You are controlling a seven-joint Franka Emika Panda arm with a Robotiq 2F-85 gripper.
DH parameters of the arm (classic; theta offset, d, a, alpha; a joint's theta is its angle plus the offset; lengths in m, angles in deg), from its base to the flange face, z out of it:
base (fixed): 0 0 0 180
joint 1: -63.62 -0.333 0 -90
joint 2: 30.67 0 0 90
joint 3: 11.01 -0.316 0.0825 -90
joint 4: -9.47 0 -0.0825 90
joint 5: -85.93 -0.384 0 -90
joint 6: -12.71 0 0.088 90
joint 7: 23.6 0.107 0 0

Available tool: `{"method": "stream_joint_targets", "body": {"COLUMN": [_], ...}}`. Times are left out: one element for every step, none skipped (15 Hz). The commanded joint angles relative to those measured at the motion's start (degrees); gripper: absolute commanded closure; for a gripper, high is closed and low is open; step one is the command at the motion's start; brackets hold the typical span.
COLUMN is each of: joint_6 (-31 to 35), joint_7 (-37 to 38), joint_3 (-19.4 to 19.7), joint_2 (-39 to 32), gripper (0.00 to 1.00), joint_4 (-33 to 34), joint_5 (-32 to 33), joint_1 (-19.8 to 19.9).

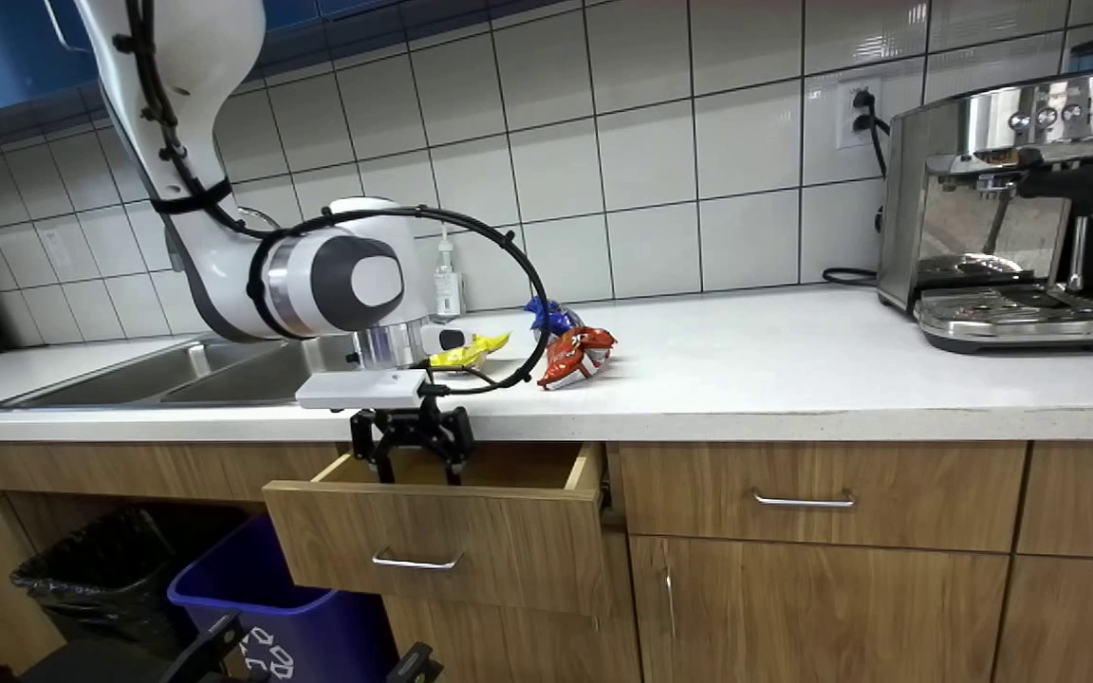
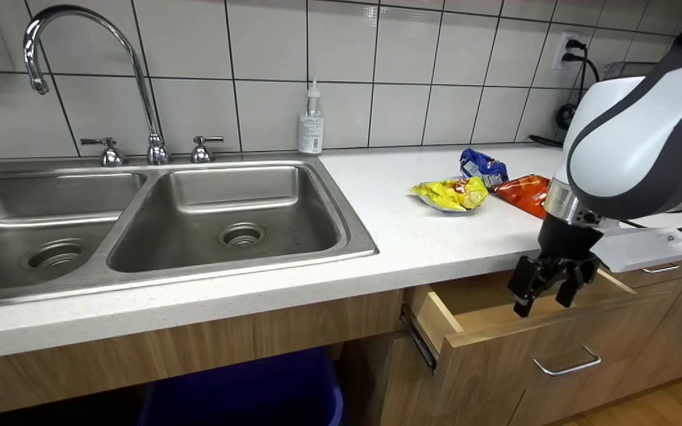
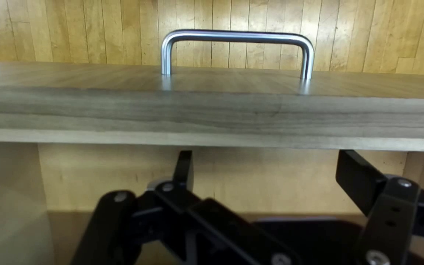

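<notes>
End effector (image 2: 543,306) is gaping wide right at the open wooden drawer (image 1: 509,545). 3 snack bags (image 2: 485,174) chilling on the table (image 2: 397,228).

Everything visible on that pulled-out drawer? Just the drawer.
The drawer juts out from beneath the white countertop; whether it is fully extended can't be judged. The brown, wood-grain front panel bears a horizontal, silvery bar handle, apparently metal. The side walls look like paler wood, with a dark slide rail along the outside of one. The pincer points down over the opening, behind the front panel, jaws apart; whether it touches the drawer is unclear. The interior shows only partly.
</notes>
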Motion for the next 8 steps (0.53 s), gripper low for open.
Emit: {"method": "stream_joint_targets", "body": {"joint_6": [0.2,0.3,0.3,0.2,0.2,0.3,0.3,0.4], "joint_7": [0.5,0.6,0.6,0.6,0.6,0.8,1.0,1.1], "joint_3": [-0.9,-0.9,-0.8,-0.9,-0.9,-0.7,-0.5,-0.4], "joint_2": [3.6,4.2,4.6,5.1,5.5,5.7,5.9,6.4], "gripper": [0.00,0.00,0.00,0.00,0.00,0.00,0.00,0.00], "joint_4": [-4.8,-5.4,-6.0,-6.6,-7.2,-7.7,-8.2,-8.8], "joint_5": [0.3,0.2,0.2,0.1,0.1,0.3,0.5,0.7], "joint_1": [1.1,1.1,1.1,1.2,1.2,1.1,0.9,0.8]}}
